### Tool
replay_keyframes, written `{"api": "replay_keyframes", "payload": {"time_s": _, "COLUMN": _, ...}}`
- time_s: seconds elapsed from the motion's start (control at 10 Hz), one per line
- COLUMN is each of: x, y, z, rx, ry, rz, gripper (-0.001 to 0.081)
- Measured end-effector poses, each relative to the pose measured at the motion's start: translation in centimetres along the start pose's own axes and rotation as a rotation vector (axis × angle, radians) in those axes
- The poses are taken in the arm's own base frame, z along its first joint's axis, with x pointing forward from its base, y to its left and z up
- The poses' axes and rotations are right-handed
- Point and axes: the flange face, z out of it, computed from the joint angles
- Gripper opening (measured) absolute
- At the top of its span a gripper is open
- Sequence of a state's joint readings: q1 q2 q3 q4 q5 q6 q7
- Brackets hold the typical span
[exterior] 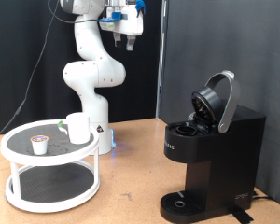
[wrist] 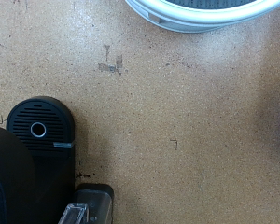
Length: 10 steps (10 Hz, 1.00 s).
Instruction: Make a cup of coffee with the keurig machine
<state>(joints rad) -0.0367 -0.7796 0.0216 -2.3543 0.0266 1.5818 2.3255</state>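
You are holding the gripper (exterior: 129,39) high above the surface (exterior: 131,159), well apart from everything on it, and its fingers are carrying nothing; they are spread wide open. The cup (exterior: 78,128) is standing upright on the top tier of the white round stand (exterior: 19,154) near the exterior view's left edge of the surface, with the small coffee pod (exterior: 39,144) just beside it. The keurig machine (exterior: 215,154) is sitting toward the exterior view's right edge, its lid (exterior: 219,98) tilted open and its drip tray (wrist: 42,123) bare. In my judgement, the approach wants care: keep the fingers centred over whichever item you are reaching for, since cup and pod are standing close together.
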Motion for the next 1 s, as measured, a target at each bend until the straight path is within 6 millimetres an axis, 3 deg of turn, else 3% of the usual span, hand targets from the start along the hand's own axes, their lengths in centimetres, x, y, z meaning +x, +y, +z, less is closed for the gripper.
{"api": "replay_keyframes", "payload": {"time_s": 0.3, "x": 1.1, "y": -1.1, "z": 0.0, "rx": -0.014, "ry": -0.017, "rz": 0.003, "gripper": 0.0734}}
{"api": "replay_keyframes", "payload": {"time_s": 0.8, "x": 7.8, "y": -6.2, "z": -0.1, "rx": -0.024, "ry": -0.039, "rz": 0.052, "gripper": 0.0734}}
{"api": "replay_keyframes", "payload": {"time_s": 1.0, "x": 8.3, "y": -6.6, "z": 0.1, "rx": -0.028, "ry": -0.038, "rz": 0.065, "gripper": 0.0734}}
